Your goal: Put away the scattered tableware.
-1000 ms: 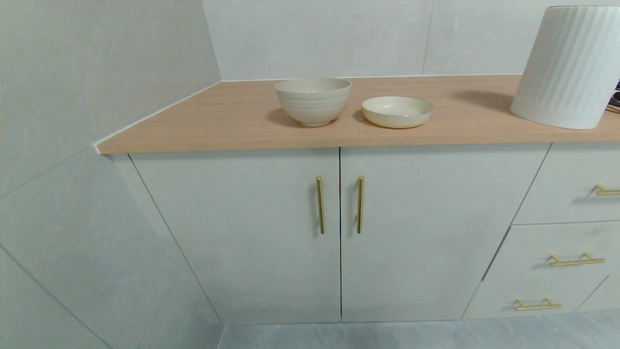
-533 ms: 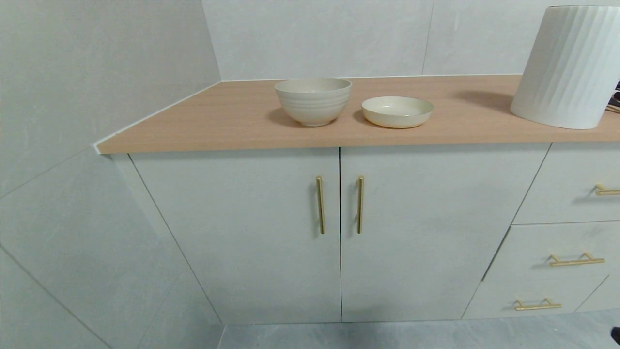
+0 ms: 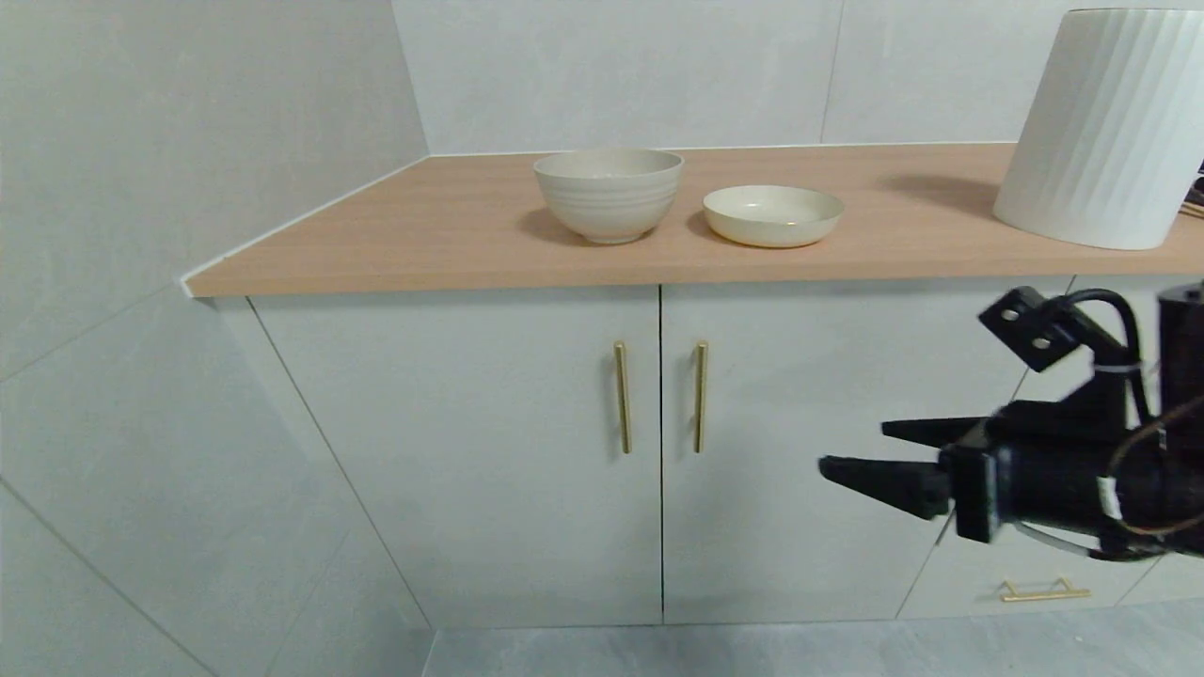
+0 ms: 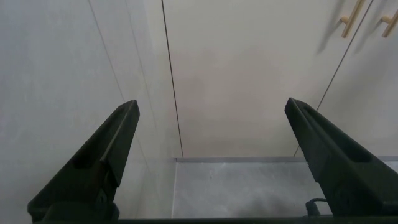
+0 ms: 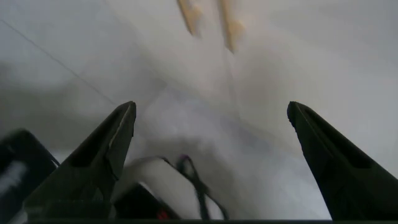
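A deep ribbed cream bowl (image 3: 609, 193) and a shallow cream dish (image 3: 772, 215) stand side by side on the wooden countertop (image 3: 395, 240). Below them the two cabinet doors are closed, each with a gold handle (image 3: 621, 397) beside the centre seam. My right gripper (image 3: 856, 449) is open and holds nothing; it hangs in front of the right-hand door (image 3: 809, 395), well below the dish. In the right wrist view the open gripper (image 5: 211, 112) faces the blurred gold handles (image 5: 208, 18). My left gripper (image 4: 211, 115) is open and holds nothing, low down, facing a cabinet panel and the floor.
A tall white ribbed cylinder (image 3: 1101, 127) stands on the counter at the far right. Drawers with gold handles (image 3: 1044, 591) lie right of the doors. A tiled wall (image 3: 141, 282) closes off the left side. Grey floor (image 3: 752, 653) runs beneath the cabinet.
My right arm has come into the head view from the right, its open gripper now in front of the right cabinet door. The bowl and dish have not moved.
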